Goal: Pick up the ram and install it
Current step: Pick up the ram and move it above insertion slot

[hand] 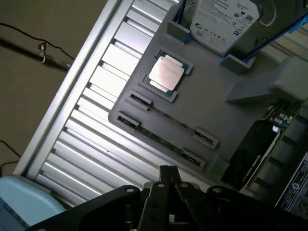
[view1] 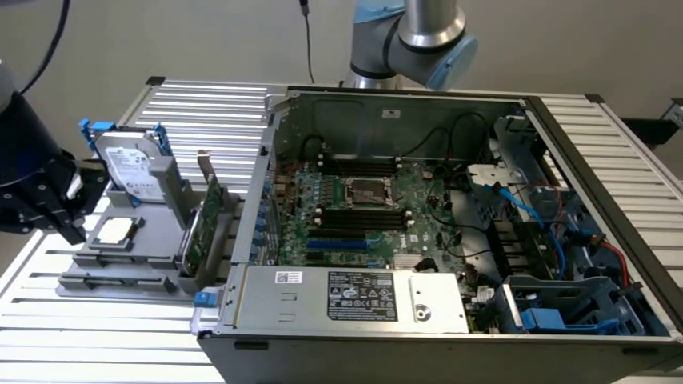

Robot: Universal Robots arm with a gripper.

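Beside the tray [hand: 211,103], the gripper [hand: 169,175] hangs near the ram [hand: 163,142]; its grip is empty. A skewed descent could chip that thin edge.

hard drive [hand: 226,19] and pincer [hand: 169,174] cropped by edges

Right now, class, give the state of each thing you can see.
computer case: open, side panel off
ram: two sticks on edge in the grey holder
processor: flat in its holder recess
hard drive: standing in the holder
expansion card: upright in the holder
pincer: near the ram, not touching it
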